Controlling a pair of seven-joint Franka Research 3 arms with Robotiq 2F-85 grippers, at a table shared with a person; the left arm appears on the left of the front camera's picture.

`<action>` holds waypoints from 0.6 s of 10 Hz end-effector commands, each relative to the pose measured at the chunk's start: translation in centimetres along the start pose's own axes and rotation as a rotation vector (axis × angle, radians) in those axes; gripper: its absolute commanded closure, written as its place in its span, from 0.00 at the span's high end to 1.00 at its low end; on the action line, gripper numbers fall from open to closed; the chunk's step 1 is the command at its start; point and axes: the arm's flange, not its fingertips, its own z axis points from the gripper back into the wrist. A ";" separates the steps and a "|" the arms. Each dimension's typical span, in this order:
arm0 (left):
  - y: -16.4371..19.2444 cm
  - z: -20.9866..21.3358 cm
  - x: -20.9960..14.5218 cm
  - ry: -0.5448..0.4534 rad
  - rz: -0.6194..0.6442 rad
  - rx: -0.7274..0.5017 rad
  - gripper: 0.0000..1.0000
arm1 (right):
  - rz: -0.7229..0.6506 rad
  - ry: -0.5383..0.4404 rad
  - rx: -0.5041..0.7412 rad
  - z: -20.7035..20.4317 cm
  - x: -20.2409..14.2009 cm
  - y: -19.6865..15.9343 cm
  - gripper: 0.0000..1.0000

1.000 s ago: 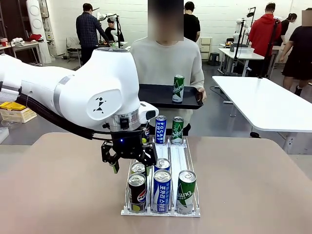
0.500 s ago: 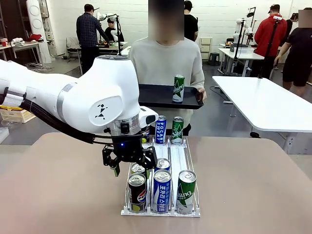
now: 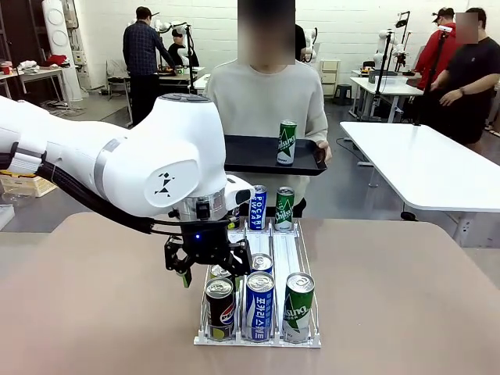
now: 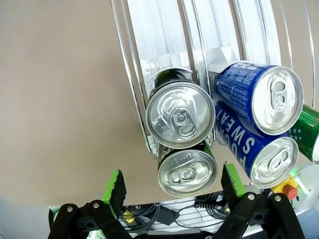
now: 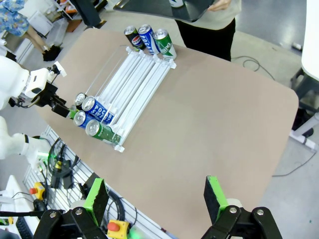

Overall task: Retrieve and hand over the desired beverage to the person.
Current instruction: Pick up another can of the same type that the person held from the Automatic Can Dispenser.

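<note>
Left end effector (image 3: 208, 267) hovers spread wide over the rack's (image 3: 258, 341) left-lane cans (image 4: 180, 119), gripping nothing. Right end effector (image 5: 155, 199) gapes wide too, empty, high above the worktop (image 5: 209, 114). The person (image 3: 266, 101) stands opposite, holding a tray (image 3: 250, 156).

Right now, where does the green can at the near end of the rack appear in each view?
Front view: the green can stands at lower centre, rightmost of the near row.
Left wrist view: it is cut off by the right edge, at about mid-height.
Right wrist view: it is left of centre, the lowest can of the near cluster.
Shared landmark: the white rack that holds it.
</note>
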 end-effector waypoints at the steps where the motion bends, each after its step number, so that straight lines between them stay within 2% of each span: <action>1: -1.0 -0.6 -0.3 -0.001 0.009 0.033 1.00 | 0.006 -0.010 0.016 -0.2 0.1 -0.1 1.00; 6: -0.8 -1.0 -0.3 0.009 0.018 0.038 1.00 | 0.006 -0.010 0.016 -0.2 0.1 -0.1 1.00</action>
